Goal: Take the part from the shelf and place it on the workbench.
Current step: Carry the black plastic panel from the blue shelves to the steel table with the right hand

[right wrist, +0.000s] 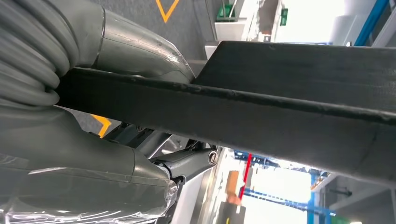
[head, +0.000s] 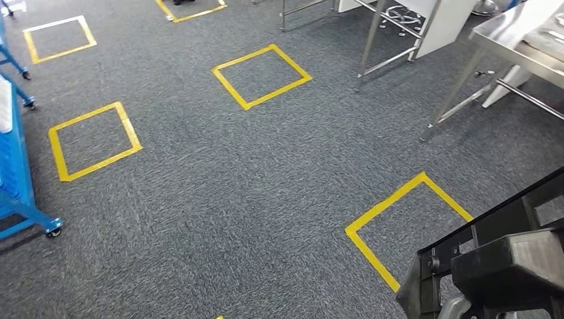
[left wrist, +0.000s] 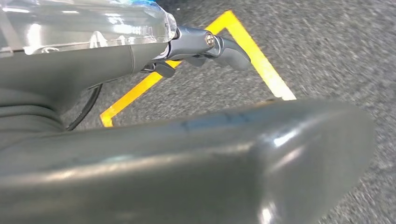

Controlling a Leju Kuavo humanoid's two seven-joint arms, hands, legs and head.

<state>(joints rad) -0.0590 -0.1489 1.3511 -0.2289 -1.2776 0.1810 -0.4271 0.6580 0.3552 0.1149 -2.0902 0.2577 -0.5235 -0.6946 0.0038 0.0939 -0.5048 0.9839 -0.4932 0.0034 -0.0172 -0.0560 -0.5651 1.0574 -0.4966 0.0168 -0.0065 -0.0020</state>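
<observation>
Done with step 1: taking the black part (head: pixel 512 259) off the blue shelf (head: pixel 13 166), seen at the left edge of the head view

Not done yet: getting to the steel tabletop (head: pixel 519 33) in the upper right of the head view, well apart from the part, and putting the part down there. About halfway, as a guess

Grasping the part with the right robot hand (right wrist: pixel 70 140), with the thick grey thumb on 1 side of the long black bar and the darker fingers (right wrist: pixel 187 161) on the other side. Touching, not just near

In the head view, sitting in the lower right corner, up over the grey carpet floor (head: pixel 233 199) and just beside 1 yellow tape square (head: pixel 406 219)

Nothing in the left robot hand (left wrist: pixel 116 70): released, fingers (left wrist: pixel 229 49) apart from the thumb, hanging over the carpet and a yellow tape corner
</observation>
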